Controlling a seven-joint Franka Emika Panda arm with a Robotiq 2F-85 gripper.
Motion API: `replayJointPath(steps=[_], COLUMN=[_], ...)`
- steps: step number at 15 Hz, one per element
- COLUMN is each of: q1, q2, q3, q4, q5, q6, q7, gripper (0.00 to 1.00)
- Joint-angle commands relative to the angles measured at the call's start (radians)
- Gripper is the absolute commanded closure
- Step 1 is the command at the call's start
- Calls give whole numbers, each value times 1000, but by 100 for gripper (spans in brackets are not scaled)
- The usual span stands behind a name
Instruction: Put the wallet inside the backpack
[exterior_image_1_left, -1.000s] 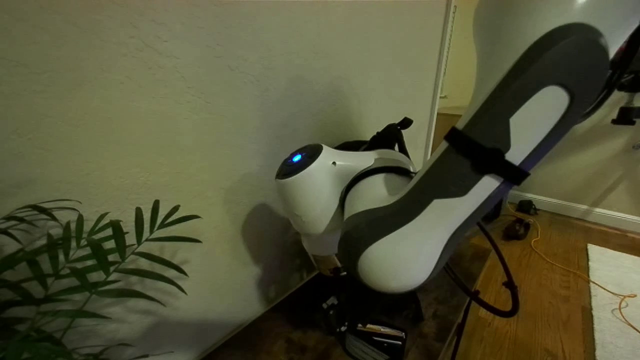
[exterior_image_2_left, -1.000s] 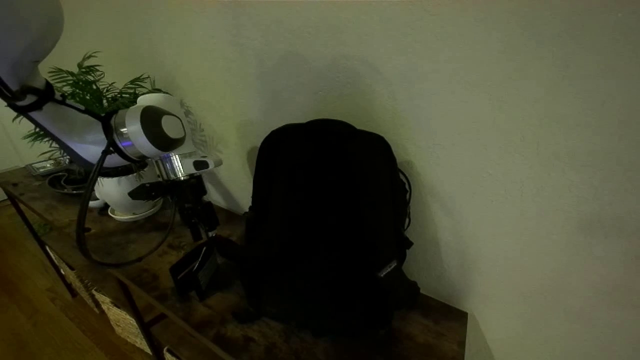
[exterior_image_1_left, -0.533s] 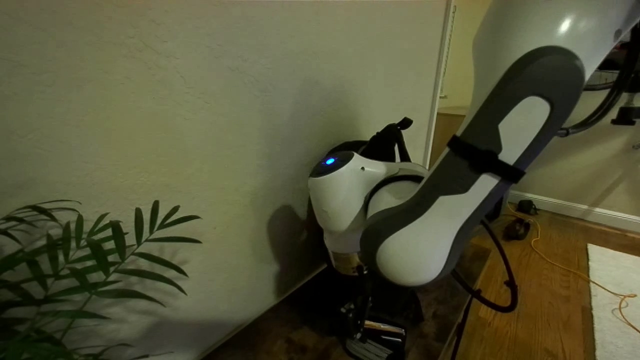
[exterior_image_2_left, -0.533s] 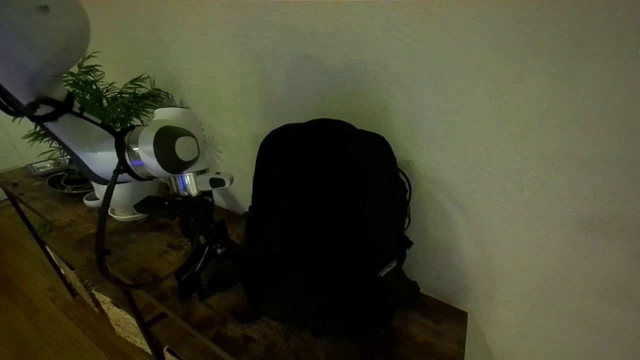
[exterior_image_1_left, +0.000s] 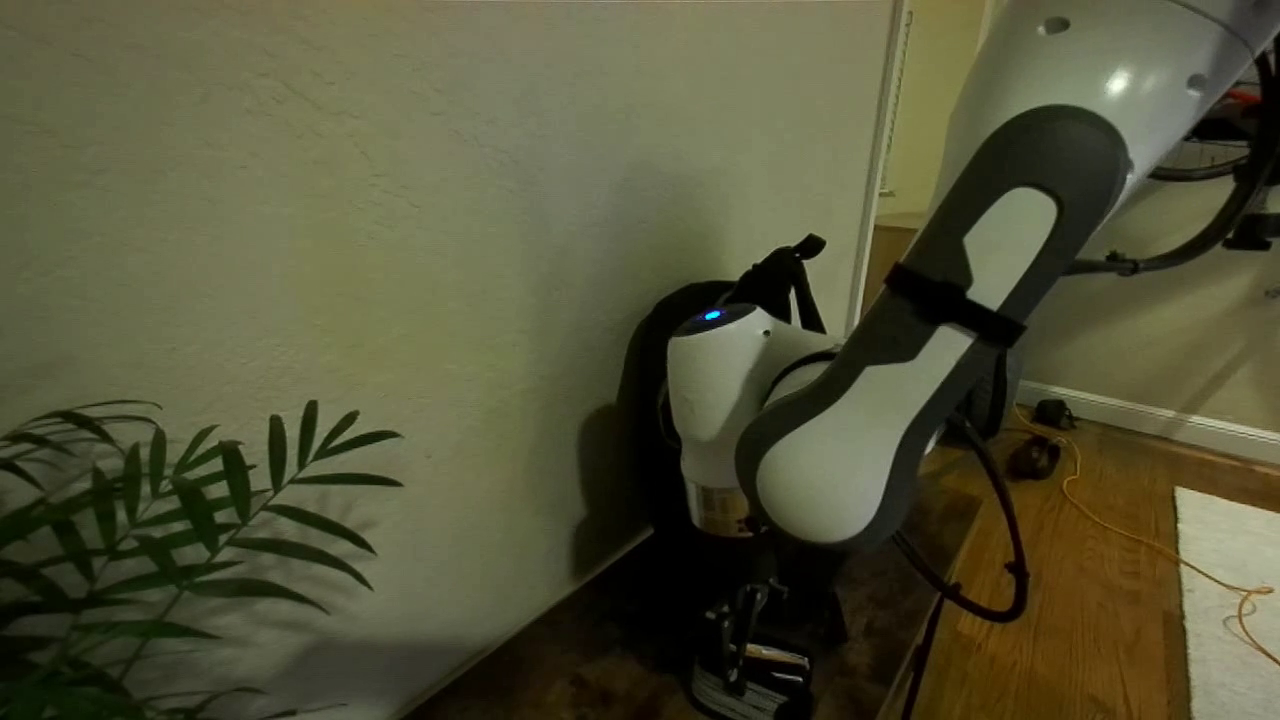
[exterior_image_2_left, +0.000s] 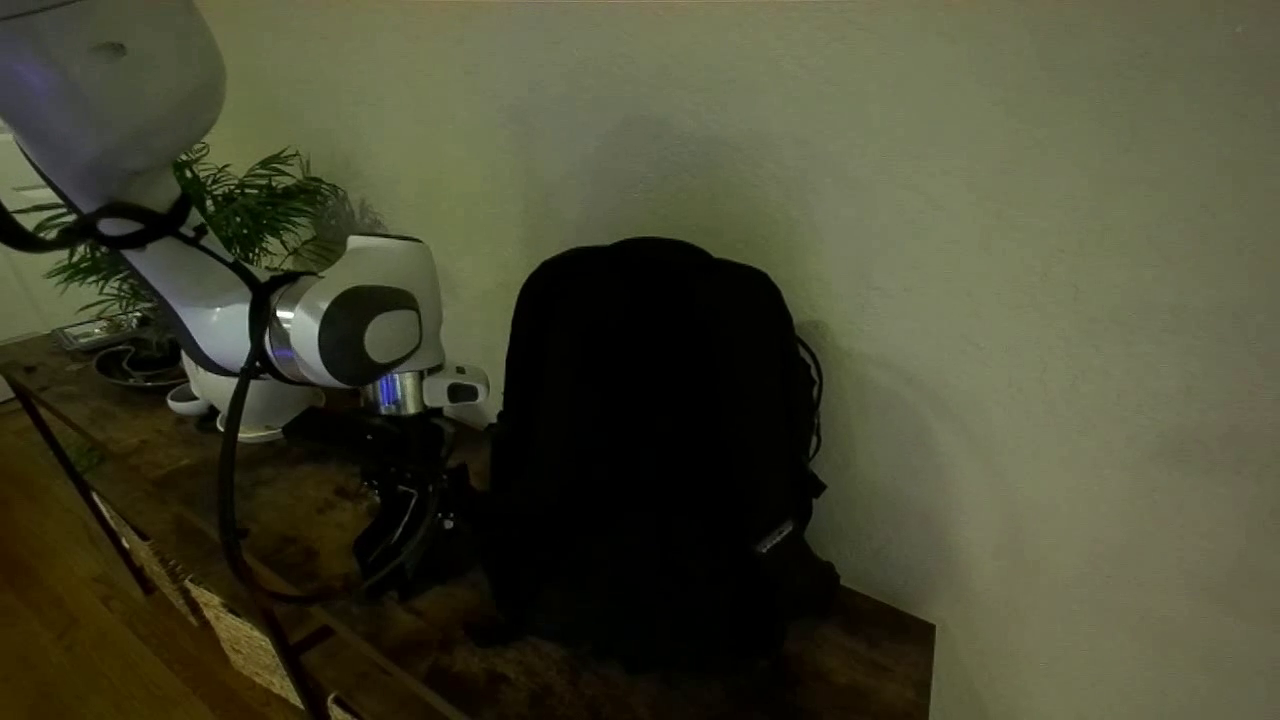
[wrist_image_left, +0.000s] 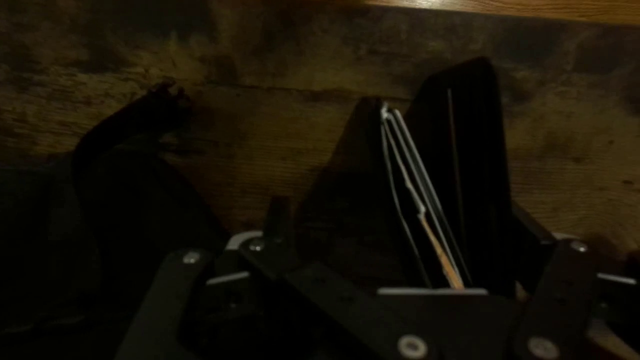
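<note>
Black wallet (wrist_image_left: 470, 175), standing partly unfolded on the worktop (wrist_image_left: 250, 135), right of centre in the wrist view, within the widely spread hand (wrist_image_left: 402, 225). Reaching seems nearly done; grasping, lifting and insertion into the backpack (exterior_image_2_left: 650, 450), centre of an exterior view, remain.

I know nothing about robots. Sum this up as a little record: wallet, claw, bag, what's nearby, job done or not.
Wallet: dark, standing partly open on the table; edges of papers or cards show
Gripper (claw): open; the wrist view shows the wallet between its fingers, contact unclear
Backpack: black, upright beside the wallet; its opening too dark to make out
Nearby: leafy plant, white pot
Job: not done; wallet outside the backpack
</note>
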Motion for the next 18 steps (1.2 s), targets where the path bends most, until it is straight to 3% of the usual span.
replayJointPath(steps=[1, 6, 11, 18], q1=[-67, -95, -85, -44], q2=[-18, -16, -25, -68], q3=[66, 105, 100, 73], q4=[-53, -59, -66, -78], q5=[55, 78, 80, 79], q6=[80, 115, 95, -17], q7=[-123, -219, -231, -157], gripper=[26, 61, 93, 94])
